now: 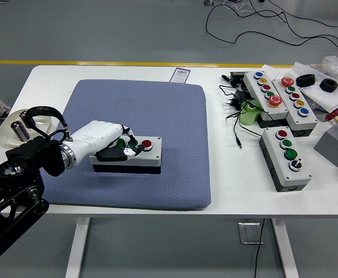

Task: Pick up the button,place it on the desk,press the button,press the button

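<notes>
**Operator:** White table (232, 194) runs across the middle of my frame, with a blue pad (157, 174) on it left of centre. My left hand (112, 146) comes in from the lower left and lies over the button box (135, 153) sitting on that pad.

**Supervisor:** Holding it, or pressing?

**Operator:** Fingers are curled down on the box top, fingertips (131, 152) among the caps. I can't tell whether they grip the box, so I judge this the pressing step. Next, one fingertip needs to push straight down on a cap.

**Supervisor:** And the box itself?

**Operator:** Grey, dark base, flat; green caps near the fingers, a red one clear at its right end. Farther back, right of frame, spare button boxes (284, 156) lie among cables (233, 110).
</notes>
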`<act>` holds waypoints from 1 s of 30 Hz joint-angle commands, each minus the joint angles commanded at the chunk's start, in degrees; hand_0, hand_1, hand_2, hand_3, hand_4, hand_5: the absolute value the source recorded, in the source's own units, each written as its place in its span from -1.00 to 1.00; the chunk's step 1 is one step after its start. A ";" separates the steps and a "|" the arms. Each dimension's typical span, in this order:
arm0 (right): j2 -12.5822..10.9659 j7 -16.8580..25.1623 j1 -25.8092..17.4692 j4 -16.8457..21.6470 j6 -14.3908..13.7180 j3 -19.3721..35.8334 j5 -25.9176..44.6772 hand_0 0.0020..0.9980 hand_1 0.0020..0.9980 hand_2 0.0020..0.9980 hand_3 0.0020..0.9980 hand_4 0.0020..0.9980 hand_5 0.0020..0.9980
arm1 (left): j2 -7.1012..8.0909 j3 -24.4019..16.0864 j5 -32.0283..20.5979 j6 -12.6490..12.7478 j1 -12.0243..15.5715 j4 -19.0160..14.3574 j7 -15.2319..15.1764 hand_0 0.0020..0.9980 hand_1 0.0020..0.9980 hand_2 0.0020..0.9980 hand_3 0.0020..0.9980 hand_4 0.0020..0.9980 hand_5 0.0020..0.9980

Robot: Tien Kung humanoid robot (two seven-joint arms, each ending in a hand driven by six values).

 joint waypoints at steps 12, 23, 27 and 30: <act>-0.08 0.10 0.04 0.00 0.03 -0.39 0.08 0.33 0.33 0.44 0.23 -0.05 -0.37 | -1.24 2.52 -1.61 0.24 -1.27 -0.01 0.16 -0.98 -1.00 -0.95 0.37 0.33 1.00; -0.05 0.07 0.14 0.00 0.07 -0.51 -0.06 0.33 0.32 0.44 0.23 -0.05 -0.37 | -1.95 4.19 -1.86 -0.65 -1.86 2.42 0.87 -0.99 -1.00 -0.95 0.38 0.33 1.00; -0.06 0.06 0.14 0.00 0.07 -0.54 -0.06 0.33 0.32 0.44 0.23 -0.05 -0.37 | -2.12 4.29 -1.76 -1.03 -1.89 3.33 1.15 -0.99 -1.00 -0.95 0.38 0.33 1.00; -0.07 0.06 0.15 0.00 0.07 -0.54 -0.10 0.33 0.32 0.44 0.23 -0.05 -0.37 | -2.10 4.73 -1.65 -1.80 -1.87 3.64 1.43 -0.99 -1.00 -0.95 0.39 0.33 1.00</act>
